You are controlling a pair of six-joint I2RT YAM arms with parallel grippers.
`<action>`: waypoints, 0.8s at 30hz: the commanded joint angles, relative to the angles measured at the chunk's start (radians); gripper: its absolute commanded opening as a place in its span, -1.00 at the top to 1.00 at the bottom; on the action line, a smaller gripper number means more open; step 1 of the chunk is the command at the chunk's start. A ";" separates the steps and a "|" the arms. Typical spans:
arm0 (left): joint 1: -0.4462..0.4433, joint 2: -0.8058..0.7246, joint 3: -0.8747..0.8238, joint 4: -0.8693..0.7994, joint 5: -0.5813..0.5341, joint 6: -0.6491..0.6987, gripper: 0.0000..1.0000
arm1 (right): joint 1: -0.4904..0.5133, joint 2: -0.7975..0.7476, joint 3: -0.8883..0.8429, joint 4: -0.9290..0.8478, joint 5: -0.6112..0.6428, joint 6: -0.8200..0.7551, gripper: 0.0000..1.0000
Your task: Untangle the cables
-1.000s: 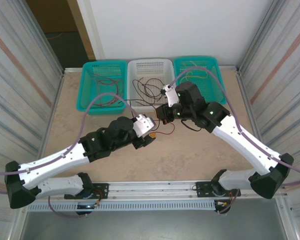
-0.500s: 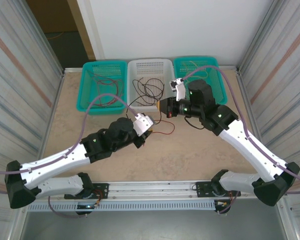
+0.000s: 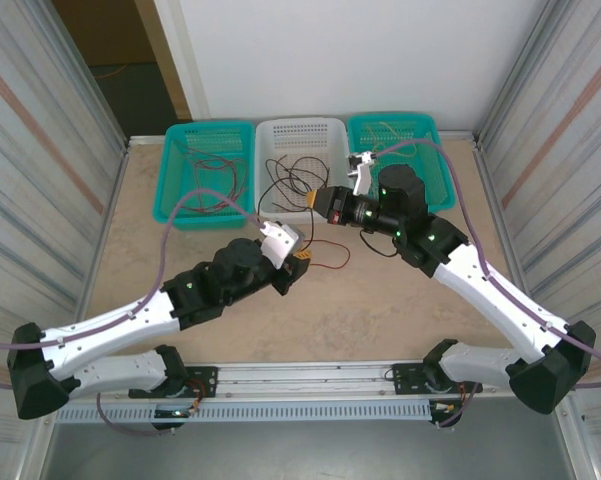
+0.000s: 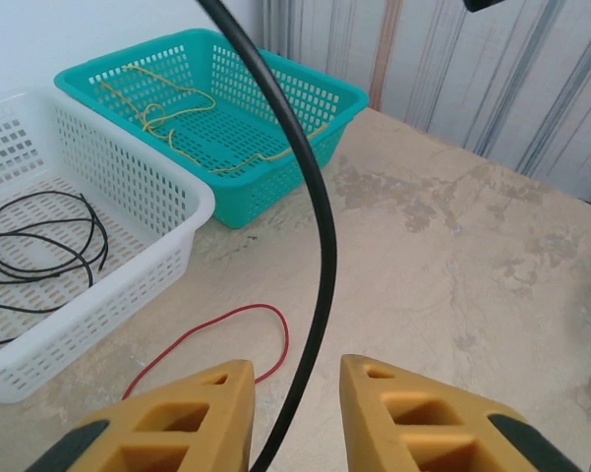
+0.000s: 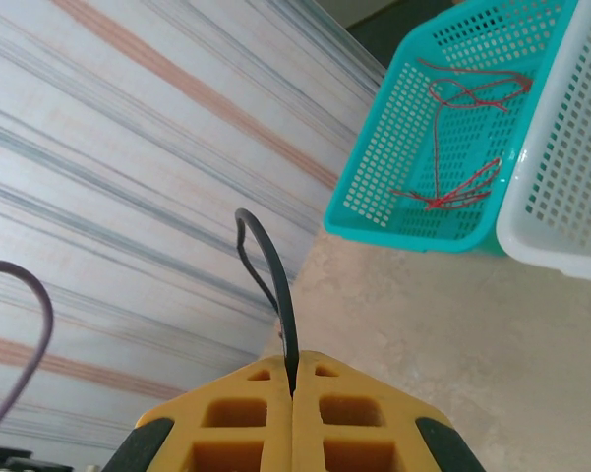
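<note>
- Far left of both jaws, a teal basket [image 3: 162, 195] holds loose red cables [image 5: 462, 93].
- The left gripper [image 4: 293, 379] has its yellow jaws parted to a medium gap. A black cable [image 4: 320, 226] rises through that gap without being pinched.
- Just beyond the left jaws, a single red cable [image 4: 275, 320] lies looped on the table.
- Further beyond them, a white basket [image 4: 108, 265] holds coiled black cables [image 4: 39, 246].
- The right gripper [image 5: 293, 379] has its jaws pressed together on the black cable, which arches out from between the tips.
- Behind the right jaws, another teal basket [image 3: 435, 140] holds yellow cables [image 4: 167, 113].
- Likely step: drawing the black strand free of the red one.
- To do it well, close the left jaws on the strand, pull slowly with the right, and watch that the red loop is not dragged along.
</note>
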 commanded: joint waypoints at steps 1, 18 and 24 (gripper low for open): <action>-0.006 0.007 0.001 0.032 -0.044 -0.026 0.55 | 0.002 -0.011 -0.022 0.074 -0.004 0.067 1.00; 0.194 -0.118 -0.092 0.127 0.034 -0.437 1.00 | 0.030 -0.122 -0.213 0.276 0.146 0.182 1.00; 0.268 -0.175 -0.189 0.246 0.056 -0.655 1.00 | 0.089 -0.093 -0.271 0.332 0.194 0.219 1.00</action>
